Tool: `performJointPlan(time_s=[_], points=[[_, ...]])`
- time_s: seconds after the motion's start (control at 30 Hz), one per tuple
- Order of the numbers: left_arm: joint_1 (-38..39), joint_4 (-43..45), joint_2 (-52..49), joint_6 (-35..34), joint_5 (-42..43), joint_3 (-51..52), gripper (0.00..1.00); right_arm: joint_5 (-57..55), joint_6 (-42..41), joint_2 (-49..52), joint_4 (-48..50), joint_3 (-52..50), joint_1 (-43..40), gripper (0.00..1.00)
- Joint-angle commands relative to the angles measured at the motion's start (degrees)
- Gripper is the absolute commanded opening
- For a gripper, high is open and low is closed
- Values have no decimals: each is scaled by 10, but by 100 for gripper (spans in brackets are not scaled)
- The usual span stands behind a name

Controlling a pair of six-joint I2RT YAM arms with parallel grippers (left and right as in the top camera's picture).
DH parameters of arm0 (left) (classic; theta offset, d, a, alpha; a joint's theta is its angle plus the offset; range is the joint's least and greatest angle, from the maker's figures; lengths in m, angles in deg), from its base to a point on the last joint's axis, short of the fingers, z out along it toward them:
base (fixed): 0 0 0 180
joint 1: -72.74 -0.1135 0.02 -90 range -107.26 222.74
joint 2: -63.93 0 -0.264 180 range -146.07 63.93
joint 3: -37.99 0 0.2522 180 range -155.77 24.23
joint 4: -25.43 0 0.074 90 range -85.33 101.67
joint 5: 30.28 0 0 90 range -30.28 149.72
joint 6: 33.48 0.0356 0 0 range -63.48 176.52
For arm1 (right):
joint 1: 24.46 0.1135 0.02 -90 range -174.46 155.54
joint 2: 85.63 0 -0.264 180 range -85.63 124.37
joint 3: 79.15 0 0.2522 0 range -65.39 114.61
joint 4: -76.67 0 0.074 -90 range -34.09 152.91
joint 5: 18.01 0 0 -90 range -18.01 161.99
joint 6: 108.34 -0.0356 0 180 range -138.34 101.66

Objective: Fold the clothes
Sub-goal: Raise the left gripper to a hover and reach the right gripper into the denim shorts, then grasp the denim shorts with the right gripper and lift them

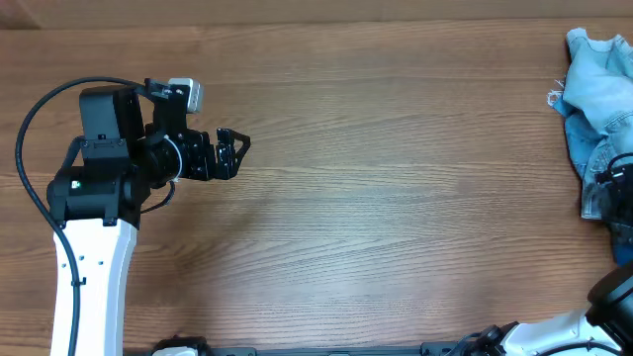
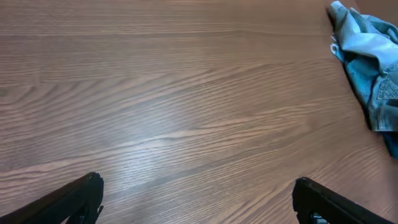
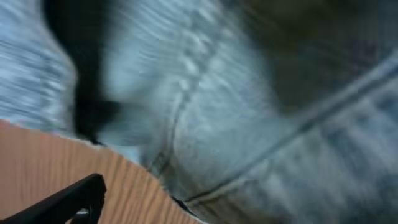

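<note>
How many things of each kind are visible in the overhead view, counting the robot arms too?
Pile of pale blue denim clothes: 1 (single garments cannot be told apart)
Robot arms: 2, the left arm and the right arm
Wooden table: 1
Total: 4

You had bright, even light from above on the worktop (image 1: 396, 198), with only a soft shadow beside the left arm (image 1: 99, 188). Overhead was sharp throughout. In your left wrist view a pale sheen lay across the wood grain, low and central. Your right wrist view was heavily motion-blurred: the clothes (image 3: 236, 112) smeared into streaks, though the finger (image 3: 62, 202) looked crisp.
</note>
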Motion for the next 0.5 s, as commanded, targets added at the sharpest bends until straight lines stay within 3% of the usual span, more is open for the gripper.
performJointPlan(time_s=[0.0,0.07,0.2,0.23,0.47], points=[[4,7,-2,-5,-8,-15,100,32,25,-4,15,11,-1,74],[4,7,-2,-5,-8,-15,100,61,24,-4,18,11,-1,47],[4,7,-2,-5,-8,-15,100,103,24,-9,9,11,-1,9],[4,7,-2,-5,-8,-15,100,111,24,-13,5,11,-1,4],[4,6,-2,-6,-6,-15,100,202,-15,-146,-27,30,21,4]])
